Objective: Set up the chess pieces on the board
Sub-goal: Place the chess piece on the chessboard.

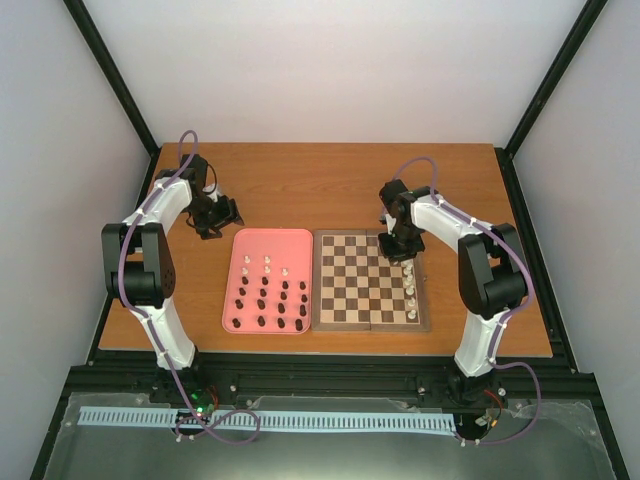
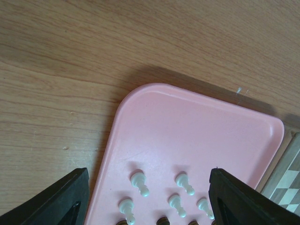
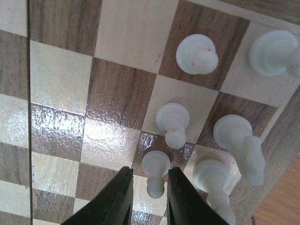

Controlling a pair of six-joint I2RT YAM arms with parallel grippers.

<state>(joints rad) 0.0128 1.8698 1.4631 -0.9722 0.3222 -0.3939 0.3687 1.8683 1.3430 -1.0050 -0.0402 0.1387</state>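
The chessboard point(image 1: 345, 285) lies right of centre. Several white pieces point(image 1: 410, 285) stand along its right edge. My right gripper point(image 1: 405, 252) hangs low over that edge. In the right wrist view the gripper point(image 3: 150, 169) is narrowly open, its fingers point(image 3: 117, 201) straddling a standing white pawn point(image 3: 156, 164) with gaps on both sides. More pawns point(image 3: 172, 123), a knight point(image 3: 243, 145) and other white pieces point(image 3: 274, 51) stand nearby. My left gripper point(image 1: 220, 215) is wide open and empty point(image 2: 148, 171) over the far left corner of the pink tray point(image 2: 187, 126), beyond several white pawns point(image 2: 139, 182).
The pink tray point(image 1: 268, 245) lies left of the board and holds several dark pieces point(image 1: 265, 300) and a few white ones point(image 1: 267, 262). Bare wooden table point(image 1: 320, 190) stretches behind both. A corner of the board point(image 2: 290, 183) shows in the left wrist view.
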